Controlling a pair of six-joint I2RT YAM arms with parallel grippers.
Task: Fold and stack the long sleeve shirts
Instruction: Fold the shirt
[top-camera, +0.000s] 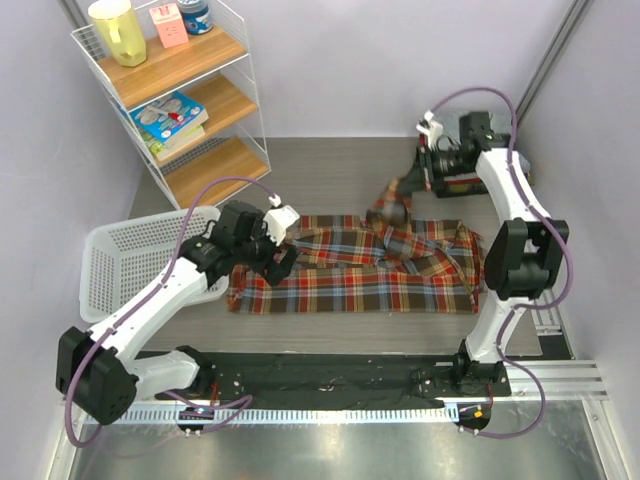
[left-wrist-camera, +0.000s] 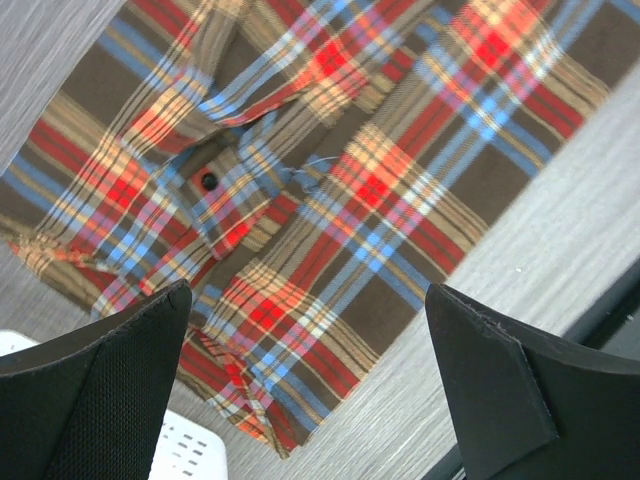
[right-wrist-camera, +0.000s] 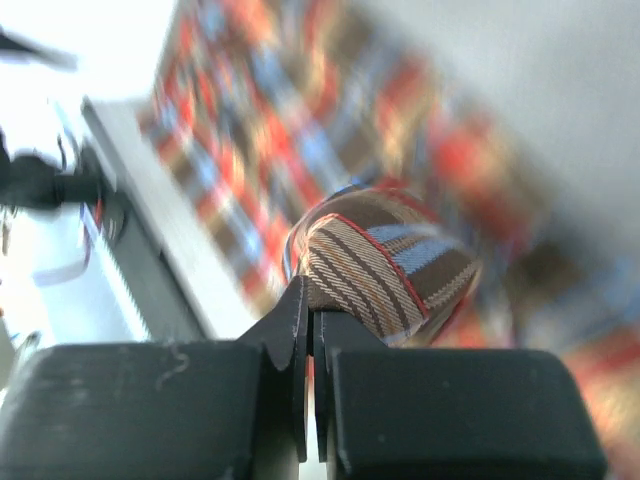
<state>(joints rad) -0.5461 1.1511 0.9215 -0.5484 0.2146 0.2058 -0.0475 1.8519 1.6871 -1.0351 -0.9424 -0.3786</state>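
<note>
The plaid flannel shirt (top-camera: 350, 285) lies as a long, partly folded band. The right gripper (right-wrist-camera: 310, 295) is clenched on a raised fold of it. The left gripper (left-wrist-camera: 308, 300) hangs released, with cloth just below its fingers. This 1 shirt looks mid-fold, and it is not yet stacked.

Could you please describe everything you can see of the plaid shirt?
The shirt looks like soft flannel, plaid in red, brown, cream and blue, with a dark button. It lies spread across the table, long side left to right. The right tool is shut on a bunched fold raised at its far edge. The open left tool hangs above its left end.
</note>
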